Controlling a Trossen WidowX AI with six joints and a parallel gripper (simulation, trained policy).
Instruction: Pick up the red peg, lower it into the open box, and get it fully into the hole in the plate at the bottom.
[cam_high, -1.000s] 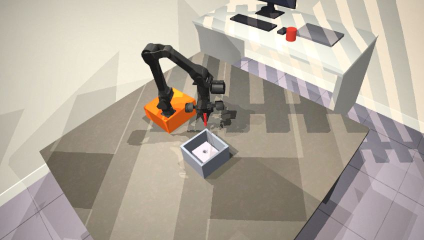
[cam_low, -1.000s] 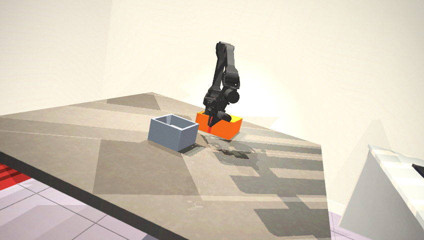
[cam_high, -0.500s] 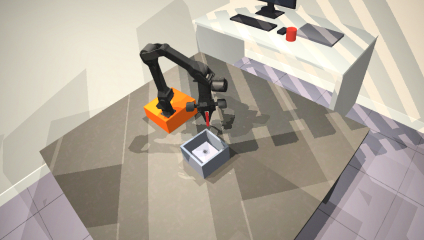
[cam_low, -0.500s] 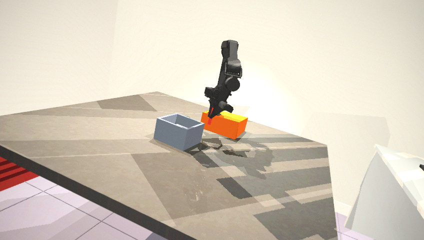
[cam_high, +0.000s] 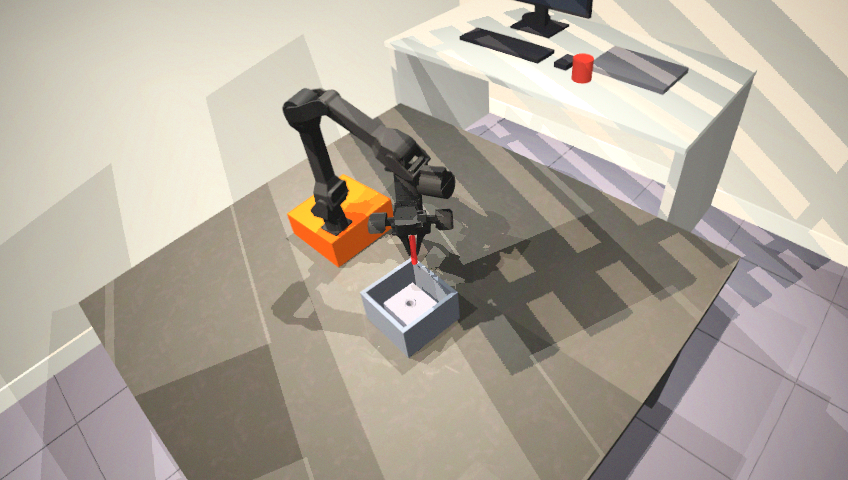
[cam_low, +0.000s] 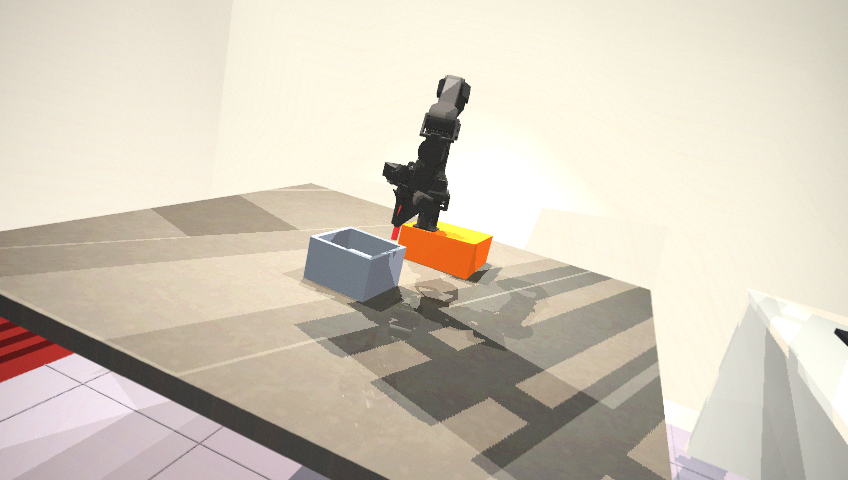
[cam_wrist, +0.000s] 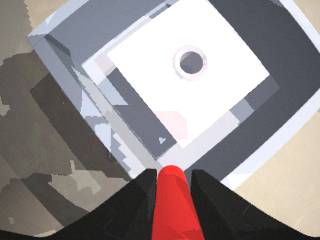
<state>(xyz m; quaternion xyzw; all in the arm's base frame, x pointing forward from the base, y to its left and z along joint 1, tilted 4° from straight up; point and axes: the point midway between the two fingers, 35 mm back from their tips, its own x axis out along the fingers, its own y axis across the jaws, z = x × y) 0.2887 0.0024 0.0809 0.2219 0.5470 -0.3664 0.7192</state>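
One red peg, smooth and round-ended, was clamped in the jaws, held near one open grey box. One white plate with one hole was seen inside.

The black arm arches up and forward above the surface, its wrist bent so the tool points downward, fingers closed on something narrow.

matt black plastic-looking arm, smooth orange block, smooth matt grey-blue box, mottled, stone-like tabletop, smooth white plate
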